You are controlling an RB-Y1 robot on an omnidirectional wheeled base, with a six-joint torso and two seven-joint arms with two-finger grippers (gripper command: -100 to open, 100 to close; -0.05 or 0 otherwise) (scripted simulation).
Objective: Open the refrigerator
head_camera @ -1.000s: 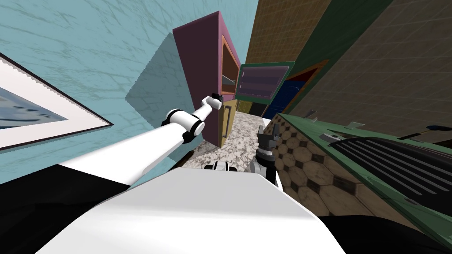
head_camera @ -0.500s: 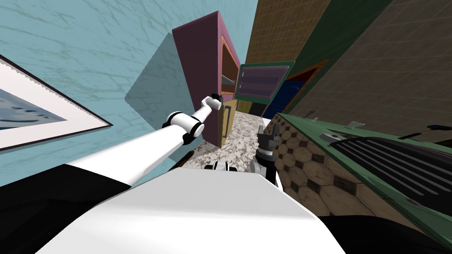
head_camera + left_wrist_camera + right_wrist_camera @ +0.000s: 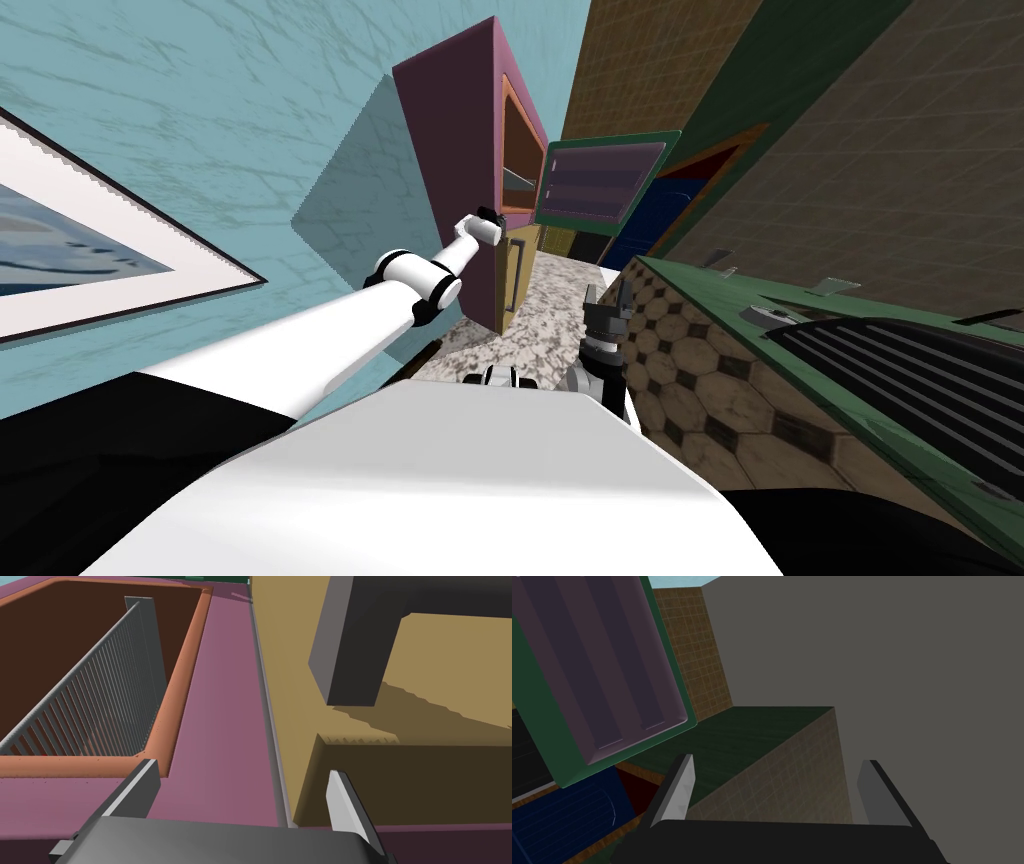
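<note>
The refrigerator (image 3: 450,140) is a tall maroon cabinet against the blue wall. Its upper door (image 3: 598,185), green-framed with a purplish liner, stands swung wide open, showing an orange-rimmed compartment (image 3: 520,150). Below it the tan lower door (image 3: 503,285) lies shut, with a dark handle (image 3: 513,275). My left gripper (image 3: 487,215) is at the cabinet's front between the two doors. Seen along the left hand, the left gripper (image 3: 245,796) is open, holding nothing, over the maroon frame (image 3: 220,726) between the wire shelf (image 3: 90,696) and the handle (image 3: 350,641). My right gripper (image 3: 608,298) hangs low and open (image 3: 777,791).
A counter (image 3: 700,350) with a tiled side and green top runs along my right, carrying a dark ribbed panel (image 3: 920,360). A narrow speckled floor strip (image 3: 545,300) separates it from the refrigerator. A framed picture (image 3: 80,250) hangs on the blue wall at left.
The whole head view has shifted slightly, so my head or base has moved a little. Both arms stay where they were, and the upper door still stands open.
</note>
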